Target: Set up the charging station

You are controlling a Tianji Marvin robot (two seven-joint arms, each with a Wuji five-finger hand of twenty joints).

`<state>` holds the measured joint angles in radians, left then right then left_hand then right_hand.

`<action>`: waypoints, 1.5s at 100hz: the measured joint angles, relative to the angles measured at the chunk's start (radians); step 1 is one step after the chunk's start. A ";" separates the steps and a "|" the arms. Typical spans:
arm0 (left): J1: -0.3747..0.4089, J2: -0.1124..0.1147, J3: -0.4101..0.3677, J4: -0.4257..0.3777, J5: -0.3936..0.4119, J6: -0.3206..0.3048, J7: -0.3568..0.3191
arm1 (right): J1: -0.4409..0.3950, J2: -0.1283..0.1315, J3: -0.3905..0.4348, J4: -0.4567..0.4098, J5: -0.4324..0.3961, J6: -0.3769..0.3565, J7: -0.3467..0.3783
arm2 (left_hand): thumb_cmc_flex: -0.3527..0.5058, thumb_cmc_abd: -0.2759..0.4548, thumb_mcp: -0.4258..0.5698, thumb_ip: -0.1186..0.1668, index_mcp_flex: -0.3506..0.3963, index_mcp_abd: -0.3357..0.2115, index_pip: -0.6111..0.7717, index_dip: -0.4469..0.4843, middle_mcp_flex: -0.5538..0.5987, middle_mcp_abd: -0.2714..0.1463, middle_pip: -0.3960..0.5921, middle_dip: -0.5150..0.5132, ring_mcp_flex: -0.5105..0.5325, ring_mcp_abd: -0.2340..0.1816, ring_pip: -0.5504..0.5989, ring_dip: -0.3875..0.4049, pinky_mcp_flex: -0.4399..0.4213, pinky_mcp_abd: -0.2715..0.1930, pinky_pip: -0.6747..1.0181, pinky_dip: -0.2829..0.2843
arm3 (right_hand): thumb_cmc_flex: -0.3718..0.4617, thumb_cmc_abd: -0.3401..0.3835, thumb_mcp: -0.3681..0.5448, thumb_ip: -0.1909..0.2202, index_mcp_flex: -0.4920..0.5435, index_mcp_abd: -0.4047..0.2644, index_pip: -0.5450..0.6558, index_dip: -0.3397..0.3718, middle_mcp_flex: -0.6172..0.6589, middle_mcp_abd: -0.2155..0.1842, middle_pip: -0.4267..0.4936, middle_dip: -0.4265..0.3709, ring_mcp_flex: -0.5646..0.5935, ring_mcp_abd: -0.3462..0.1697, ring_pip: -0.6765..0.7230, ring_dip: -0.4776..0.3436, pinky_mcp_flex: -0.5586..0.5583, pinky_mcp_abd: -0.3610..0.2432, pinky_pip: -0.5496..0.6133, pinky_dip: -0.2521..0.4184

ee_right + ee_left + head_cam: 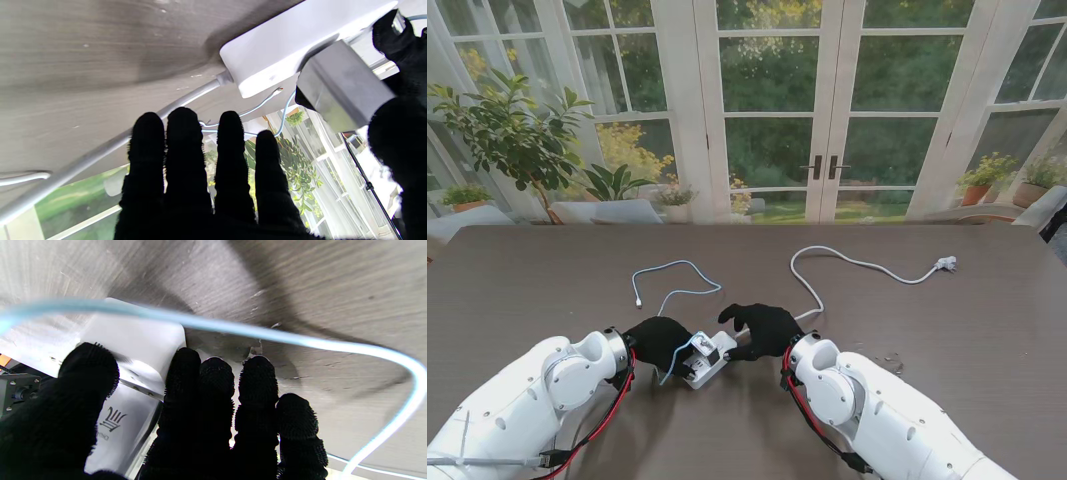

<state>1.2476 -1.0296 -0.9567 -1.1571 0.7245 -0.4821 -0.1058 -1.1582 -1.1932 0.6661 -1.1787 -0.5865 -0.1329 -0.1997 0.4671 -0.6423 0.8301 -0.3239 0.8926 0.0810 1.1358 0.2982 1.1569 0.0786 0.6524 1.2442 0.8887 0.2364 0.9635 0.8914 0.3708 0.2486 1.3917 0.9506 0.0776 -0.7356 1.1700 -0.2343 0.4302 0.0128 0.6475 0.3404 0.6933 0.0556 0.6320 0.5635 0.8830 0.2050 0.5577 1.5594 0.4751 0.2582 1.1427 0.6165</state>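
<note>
Fingers of the left hand wrap the near end of the white power strip, thumb on one side, the rest on the other, grasping it. Right hand sits at the strip's 2 o'clock, its four fingers straight and spread, released over the tabletop; thumb lies against a grey adapter block on the strip. Strip rests near the tabletop's front centre, between both hands. Thin blue cable loops from the strip toward 11 o'clock. White power cord runs to 2 o'clock, ending in a plug.
</note>
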 measured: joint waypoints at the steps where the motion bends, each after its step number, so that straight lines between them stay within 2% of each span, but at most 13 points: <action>1: 0.000 0.000 0.000 0.000 0.000 0.000 0.000 | 0.000 0.000 0.000 0.000 0.000 0.000 0.000 | 0.000 0.000 0.000 0.000 0.000 0.000 0.000 0.000 0.000 0.000 0.000 0.000 0.000 0.000 0.000 0.000 0.000 0.000 0.000 0.000 | 0.000 0.003 0.000 0.000 0.008 0.005 0.005 -0.001 0.001 0.000 0.000 -0.002 0.010 0.000 0.000 0.000 0.002 0.001 0.000 0.000; 13: 0.000 0.002 0.001 0.002 -0.001 -0.004 0.000 | 0.003 0.002 -0.006 0.003 0.003 -0.004 -0.001 | 0.000 0.000 0.000 0.000 0.000 0.000 0.000 0.000 0.000 0.000 0.000 0.000 0.000 0.000 0.000 0.000 0.000 0.000 0.000 0.000 | 0.005 0.018 0.001 0.001 0.081 -0.010 0.014 0.009 0.052 0.003 -0.002 -0.005 0.028 -0.008 -0.010 0.000 0.037 0.005 0.000 0.000; 39: 0.008 0.004 -0.010 -0.006 0.006 -0.008 -0.010 | 0.004 -0.005 -0.021 0.008 -0.021 0.021 -0.054 | 0.001 0.000 0.001 0.000 0.000 0.000 0.000 0.000 0.000 0.000 0.000 0.000 0.000 -0.002 0.000 0.000 0.000 0.000 0.000 0.000 | 0.019 0.018 -0.001 0.006 0.070 0.002 0.011 0.010 0.062 0.004 0.012 -0.005 0.069 -0.019 0.004 0.000 0.051 0.005 0.000 0.000; 56: 0.008 0.007 -0.007 -0.005 0.005 -0.011 -0.012 | -0.025 -0.007 0.011 -0.036 -0.048 0.066 -0.093 | 0.003 -0.002 0.001 0.000 0.000 0.000 0.000 0.000 0.000 0.000 0.000 0.000 -0.001 -0.003 0.000 0.000 0.000 0.000 0.000 0.001 | 0.043 0.018 0.020 0.007 0.071 0.006 0.011 0.025 0.072 0.005 0.061 0.026 0.080 -0.021 0.043 0.000 0.067 0.005 0.011 0.000; 68: 0.008 0.008 -0.006 -0.004 0.005 -0.012 -0.010 | -0.042 -0.006 0.026 -0.078 -0.059 0.073 -0.104 | 0.009 -0.014 0.001 0.000 0.000 0.000 0.000 0.010 0.000 0.000 0.000 0.000 -0.002 -0.003 0.000 0.000 -0.010 0.000 0.000 0.001 | 0.043 0.014 0.024 0.007 0.081 -0.017 0.019 0.046 0.073 0.002 0.078 0.040 0.080 -0.032 0.067 0.000 0.074 0.005 0.024 0.000; 82: 0.008 0.008 -0.005 -0.003 0.010 -0.012 -0.008 | -0.052 -0.005 0.027 -0.109 -0.081 0.069 -0.128 | 0.011 -0.032 0.001 0.000 0.000 0.000 0.002 0.026 -0.003 0.000 0.000 0.000 -0.003 -0.003 0.000 0.000 -0.011 0.000 0.000 0.001 | 0.081 -0.041 0.054 0.007 0.142 -0.075 0.037 0.066 0.098 -0.012 0.110 0.062 0.099 -0.044 0.103 0.000 0.088 0.005 0.046 0.000; 89: 0.008 0.009 -0.002 -0.001 0.015 -0.012 -0.008 | -0.052 -0.006 0.019 -0.114 -0.088 0.066 -0.140 | 0.106 -0.086 0.016 0.001 0.000 -0.006 0.002 0.034 -0.004 0.000 -0.002 0.000 -0.005 -0.003 0.007 0.018 -0.013 0.000 0.000 0.001 | 0.083 -0.064 0.063 0.007 0.158 -0.087 0.036 0.073 0.099 -0.015 0.113 0.072 0.117 -0.048 0.126 0.000 0.098 0.005 0.053 0.000; 92: 0.008 0.009 -0.001 0.001 0.018 -0.012 -0.008 | -0.050 -0.006 0.012 -0.114 -0.088 0.066 -0.142 | 0.141 -0.087 0.027 0.001 0.000 -0.014 0.002 0.040 -0.004 -0.004 -0.003 0.000 -0.010 -0.009 0.038 0.020 -0.014 0.000 0.000 0.001 | 0.092 -0.075 0.066 0.007 0.174 -0.088 0.037 0.078 0.110 -0.018 0.124 0.080 0.129 -0.055 0.136 0.000 0.102 0.005 0.065 0.001; 108: 0.013 0.009 -0.007 -0.004 0.040 -0.013 -0.009 | -0.022 -0.015 -0.038 -0.093 -0.085 0.061 -0.149 | 0.179 -0.088 0.046 0.002 0.000 -0.048 0.004 0.057 -0.019 -0.019 -0.017 0.000 -0.013 -0.023 0.052 0.020 -0.015 0.000 0.000 0.001 | 0.091 -0.098 0.084 0.007 0.205 -0.105 0.037 0.085 0.159 -0.029 0.138 0.100 0.144 -0.068 0.176 0.000 0.127 0.005 0.105 0.010; 122: 0.018 0.010 -0.013 -0.009 0.040 -0.013 -0.012 | -0.003 -0.033 -0.055 -0.055 -0.073 0.056 -0.157 | 0.180 -0.086 0.054 0.003 0.001 -0.063 0.004 0.062 -0.019 -0.020 -0.017 0.000 -0.013 -0.023 0.058 0.020 -0.015 0.000 0.000 0.001 | 0.103 -0.110 0.087 0.007 0.217 -0.112 0.037 0.095 0.204 -0.032 0.139 0.111 0.183 -0.073 0.194 0.000 0.140 0.004 0.118 0.012; 143: 0.018 0.011 -0.011 -0.009 0.038 -0.010 -0.013 | -0.001 -0.038 -0.058 -0.047 -0.067 0.045 -0.168 | 0.180 -0.084 0.054 0.003 0.011 -0.084 0.005 0.097 -0.020 -0.020 -0.007 -0.038 -0.013 -0.023 0.076 0.020 -0.015 0.000 0.000 0.001 | 0.116 -0.125 0.097 0.007 0.293 -0.125 0.035 0.098 0.294 -0.047 0.149 0.128 0.248 -0.095 0.229 0.000 0.193 -0.002 0.169 0.020; 147: 0.018 0.011 -0.010 -0.009 0.039 -0.009 -0.011 | 0.001 -0.040 -0.060 -0.043 -0.064 0.041 -0.171 | 0.180 -0.084 0.047 0.003 0.011 -0.087 0.005 0.104 -0.020 -0.020 -0.005 -0.059 -0.013 -0.023 0.077 0.020 -0.015 0.000 0.000 0.001 | 0.128 -0.127 0.107 0.008 0.313 -0.127 0.127 0.108 0.314 -0.052 0.155 0.132 0.257 -0.095 0.229 0.000 0.203 -0.003 0.178 0.023; 150: 0.018 0.011 -0.010 -0.009 0.040 -0.009 -0.011 | 0.001 -0.042 -0.061 -0.039 -0.061 0.039 -0.173 | 0.180 -0.083 0.041 0.003 0.011 -0.088 0.005 0.107 -0.020 -0.020 -0.004 -0.079 -0.013 -0.023 0.077 0.020 -0.015 0.000 0.000 0.001 | 0.139 -0.127 0.109 0.008 0.321 -0.128 0.127 0.108 0.329 -0.053 0.160 0.135 0.278 -0.096 0.233 0.000 0.212 -0.004 0.181 0.023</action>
<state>1.2659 -1.0191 -0.9671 -1.1660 0.7643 -0.4911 -0.1170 -1.1568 -1.2347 0.6048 -1.2178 -0.6471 -0.0942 -0.3729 0.6471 -0.7254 0.8713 -0.3208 0.9038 -0.0071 1.1408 0.4056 1.1365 0.0582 0.6488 1.1648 0.8757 0.2136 1.0409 0.9117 0.3559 0.2486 1.3917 0.9513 0.2162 -0.8626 1.2787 -0.2260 0.7507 -0.1148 0.7740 0.4486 1.0221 0.0023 0.7918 0.6981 1.1613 0.1089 0.7906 1.5594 0.6873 0.2546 1.3236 0.6399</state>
